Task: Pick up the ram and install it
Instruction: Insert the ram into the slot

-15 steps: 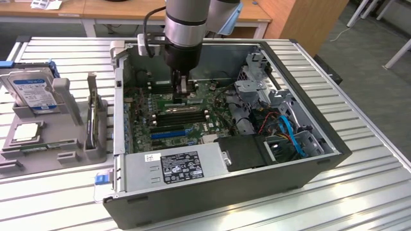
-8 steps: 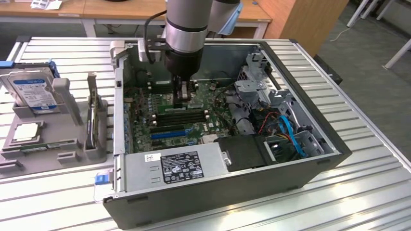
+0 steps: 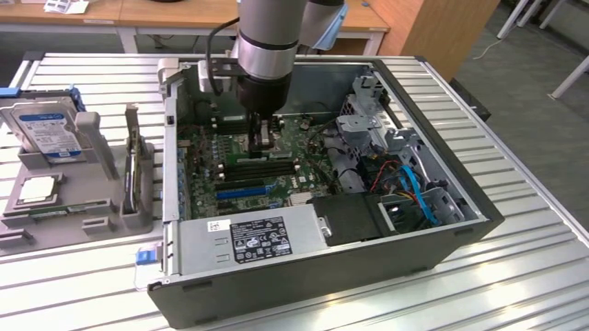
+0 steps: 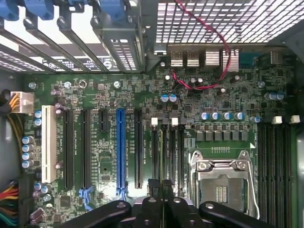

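Green motherboard under gripper; drive cage, cables beside.

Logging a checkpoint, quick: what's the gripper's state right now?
Gripper: jaws shut, low over the motherboard; whether anything thin is pinched between them cannot be told.
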Robot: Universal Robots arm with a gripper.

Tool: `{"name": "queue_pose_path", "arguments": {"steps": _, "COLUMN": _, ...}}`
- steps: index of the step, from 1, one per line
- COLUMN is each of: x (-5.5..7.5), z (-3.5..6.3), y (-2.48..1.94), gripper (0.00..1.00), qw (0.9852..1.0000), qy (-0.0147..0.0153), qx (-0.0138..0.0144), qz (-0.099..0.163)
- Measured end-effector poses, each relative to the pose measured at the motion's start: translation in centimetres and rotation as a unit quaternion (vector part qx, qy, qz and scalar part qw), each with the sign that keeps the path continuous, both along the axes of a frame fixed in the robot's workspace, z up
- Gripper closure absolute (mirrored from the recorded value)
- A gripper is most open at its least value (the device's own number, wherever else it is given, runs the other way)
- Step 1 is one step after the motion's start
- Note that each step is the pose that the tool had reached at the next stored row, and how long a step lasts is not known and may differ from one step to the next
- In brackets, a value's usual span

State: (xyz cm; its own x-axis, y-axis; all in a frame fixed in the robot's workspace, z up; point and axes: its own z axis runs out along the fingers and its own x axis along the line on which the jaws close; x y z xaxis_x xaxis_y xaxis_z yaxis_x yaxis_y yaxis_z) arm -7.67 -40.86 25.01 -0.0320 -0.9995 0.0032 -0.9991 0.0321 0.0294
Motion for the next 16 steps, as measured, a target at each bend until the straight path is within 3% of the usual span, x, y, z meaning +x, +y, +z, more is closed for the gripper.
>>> {"name": "queue_pose_path", "arguments": {"steps": 8, "x": -0.1, "z": -1.41, "y": 0.0, "gripper": 0.88, "qw": 1.0, "qy": -0.0004, "qx": 0.0001, "qz": 0.0}}
{"name": "queue_pose_path", "arguments": {"steps": 16, "x": -0.1, "z": -1.45, "y": 0.0, "gripper": 0.88, "qw": 1.0, "qy": -0.0002, "qx": -0.0002, "qz": 0.002}}
